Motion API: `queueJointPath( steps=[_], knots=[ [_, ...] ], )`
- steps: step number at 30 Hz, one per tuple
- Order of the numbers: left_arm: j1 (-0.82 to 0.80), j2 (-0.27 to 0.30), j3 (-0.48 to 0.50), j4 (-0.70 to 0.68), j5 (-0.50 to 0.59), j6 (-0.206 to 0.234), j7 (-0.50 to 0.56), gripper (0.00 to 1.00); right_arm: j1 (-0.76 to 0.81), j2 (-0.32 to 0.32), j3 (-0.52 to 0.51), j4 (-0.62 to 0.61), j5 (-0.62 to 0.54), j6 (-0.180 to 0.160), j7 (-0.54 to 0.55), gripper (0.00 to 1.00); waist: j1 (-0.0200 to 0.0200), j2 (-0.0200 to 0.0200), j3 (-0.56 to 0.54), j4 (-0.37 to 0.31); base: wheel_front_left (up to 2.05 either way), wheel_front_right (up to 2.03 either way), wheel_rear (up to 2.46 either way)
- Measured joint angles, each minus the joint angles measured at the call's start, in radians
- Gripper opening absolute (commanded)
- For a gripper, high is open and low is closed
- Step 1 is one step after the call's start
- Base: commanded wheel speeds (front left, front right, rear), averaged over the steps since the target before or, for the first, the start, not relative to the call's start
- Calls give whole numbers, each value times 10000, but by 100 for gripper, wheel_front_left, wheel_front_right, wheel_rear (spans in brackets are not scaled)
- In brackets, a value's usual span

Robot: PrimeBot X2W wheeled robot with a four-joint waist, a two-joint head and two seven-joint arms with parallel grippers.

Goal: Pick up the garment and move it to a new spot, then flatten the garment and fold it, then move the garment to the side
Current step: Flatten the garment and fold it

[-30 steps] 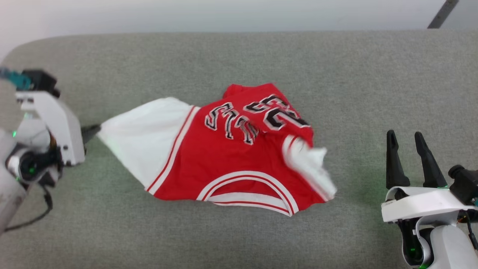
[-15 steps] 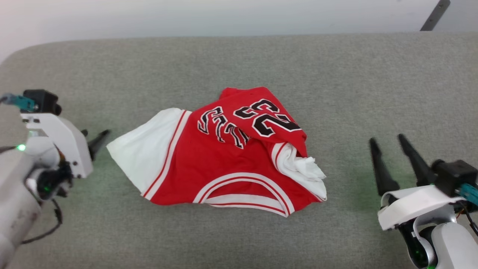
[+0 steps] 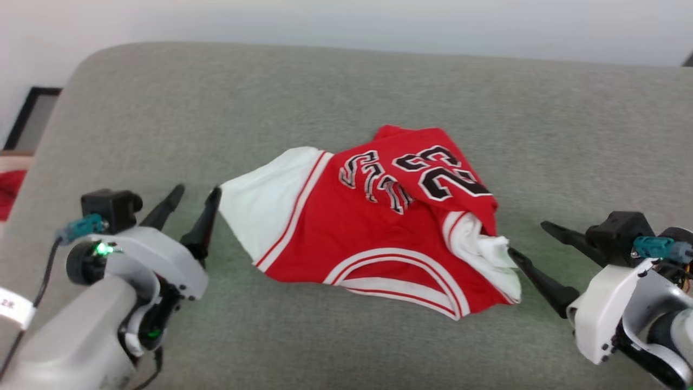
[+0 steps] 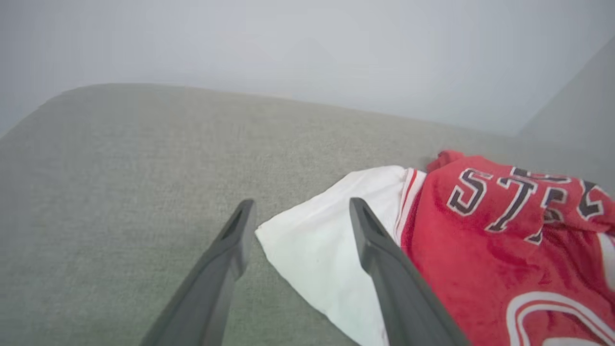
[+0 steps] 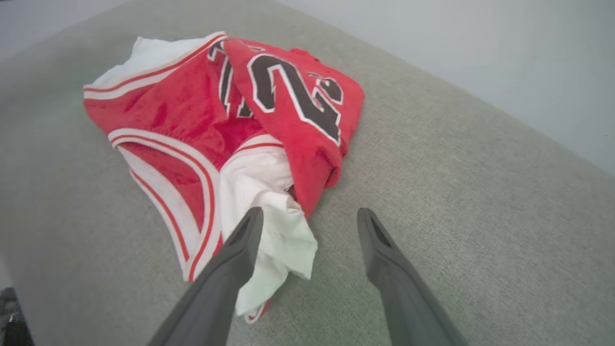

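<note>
The garment (image 3: 379, 233), a red jersey with white sleeves, striped trim and black number 23, lies rumpled in the middle of the grey padded surface (image 3: 325, 97). My left gripper (image 3: 197, 190) stands open just left of the spread white sleeve (image 3: 265, 200), holding nothing. In the left wrist view the left gripper (image 4: 301, 204) frames that sleeve's corner (image 4: 312, 245), one finger over the cloth's edge. My right gripper (image 3: 528, 237) is open at the garment's right side, one fingertip at the bunched white sleeve (image 3: 487, 252). The right wrist view has the right gripper (image 5: 310, 211) and the garment (image 5: 192, 96).
The grey surface ends in a rounded corner at the far left (image 3: 81, 65) and meets a pale wall (image 3: 346, 21) behind. Beyond the left edge sit a red patch (image 3: 10, 189) and a dark frame (image 3: 27, 114). Bare padding lies all around the garment.
My left gripper has opened and let go of the white sleeve, which has dropped flat. The right gripper has come in toward the bunched sleeve. The head camera has shifted.
</note>
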Motion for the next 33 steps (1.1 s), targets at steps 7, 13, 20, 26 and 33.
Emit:
queueJointPath(
  steps=[7, 13, 20, 26, 33],
  knots=[
    [2810, -1145, 3020, -2165, 2811, 746, -31, 100, -509, -1384, 1041, -846, 1058, 0, 1162, 100, 0, 0, 231, 746, 0, 0, 0],
    [4252, -1927, 4489, -2957, 4180, 625, -36, 100, -909, -1743, 1484, -825, 1413, 0, 1361, 86, 0, 0, 429, 1199, 0, 0, 0],
    [4722, -2424, 5210, -3126, 4913, 282, -38, 100, -1172, -1927, 1866, -708, 1563, 0, 1338, 0, 0, 0, 596, 1270, 0, 0, 0],
    [4771, -2683, 5576, -3122, 5200, 23, -38, 100, -1193, -2050, 1151, -516, 1647, 0, 982, 0, 0, 0, 650, 903, 0, 0, 0],
    [4740, -2909, 5818, -3183, 5465, -159, -38, 100, -618, -1856, -1419, 654, 1762, 0, 1022, 0, 0, 0, 820, 525, 0, 0, 0]
  ],
)
